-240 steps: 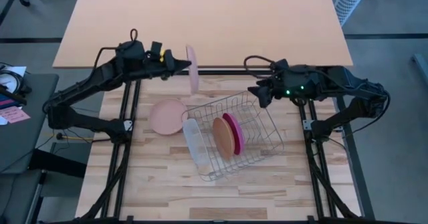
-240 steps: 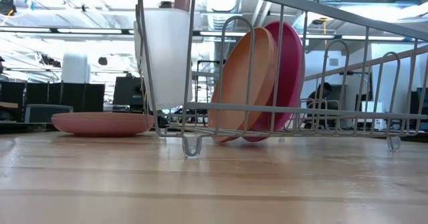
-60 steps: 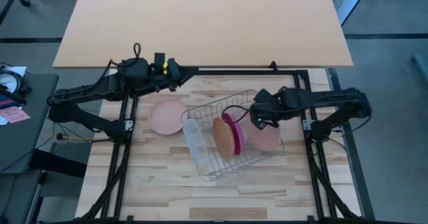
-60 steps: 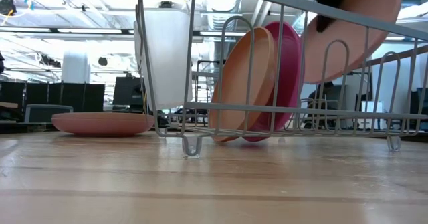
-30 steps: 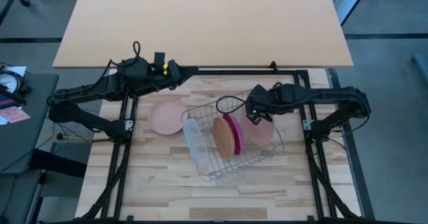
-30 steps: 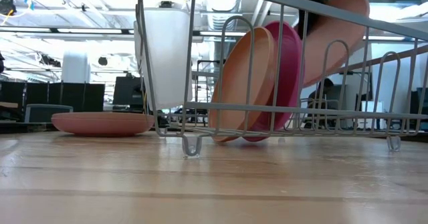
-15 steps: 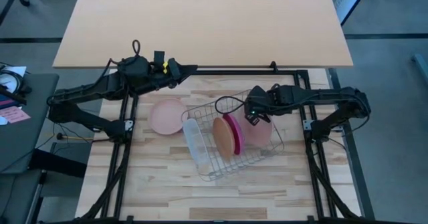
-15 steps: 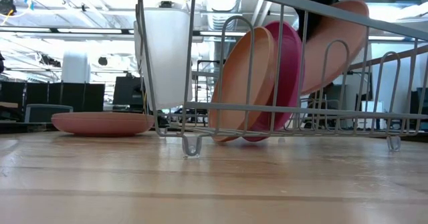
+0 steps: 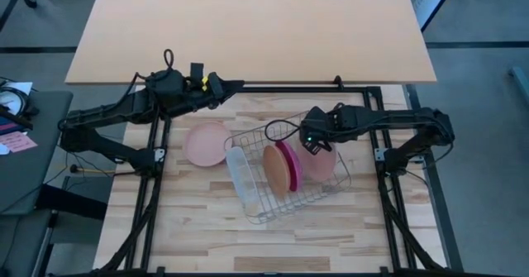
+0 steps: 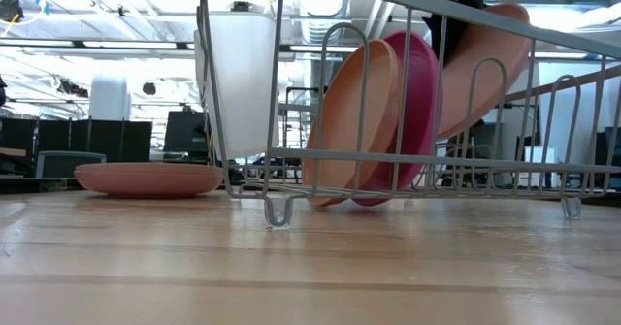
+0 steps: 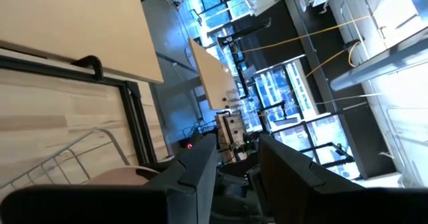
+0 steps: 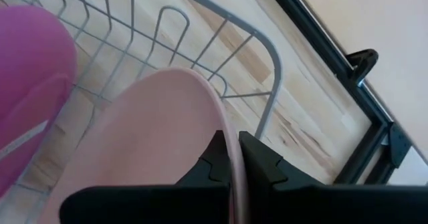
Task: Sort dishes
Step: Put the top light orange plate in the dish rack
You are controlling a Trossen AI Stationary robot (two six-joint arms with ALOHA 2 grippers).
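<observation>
A silver wire rack (image 9: 307,196) sits mid-table. In it an orange-tan plate (image 9: 276,169) and a magenta plate (image 9: 288,163) stand on edge, side by side. My right gripper (image 9: 312,139) is over the rack's far right part, shut on a pale pink plate (image 9: 321,164) that slants beside the magenta plate (image 10: 422,112). Another pink plate (image 9: 207,143) lies flat on the table left of the rack. My left gripper (image 9: 228,86) waits open at the table's far left, touching nothing. My right gripper pinches the pale pink plate's rim (image 12: 227,132) between its two fingers, one on each face, at the plate's upper far edge. The fingers come from above, slanting in from the table's right. The plate (image 10: 485,68) sits tilted inside the rack; the magenta plate hides its lower edge.
A translucent white tray (image 9: 238,178) stands at the rack's left end. The rack's wire walls (image 12: 200,23) ring the held plate. The black frame rail (image 9: 289,88) runs along the table's far edge. Bare wood lies on the near side of the rack.
My right gripper has taken the pale pink plate and moved down. The plate has come into the rack, close to the magenta plate. The gripper has shut on it.
</observation>
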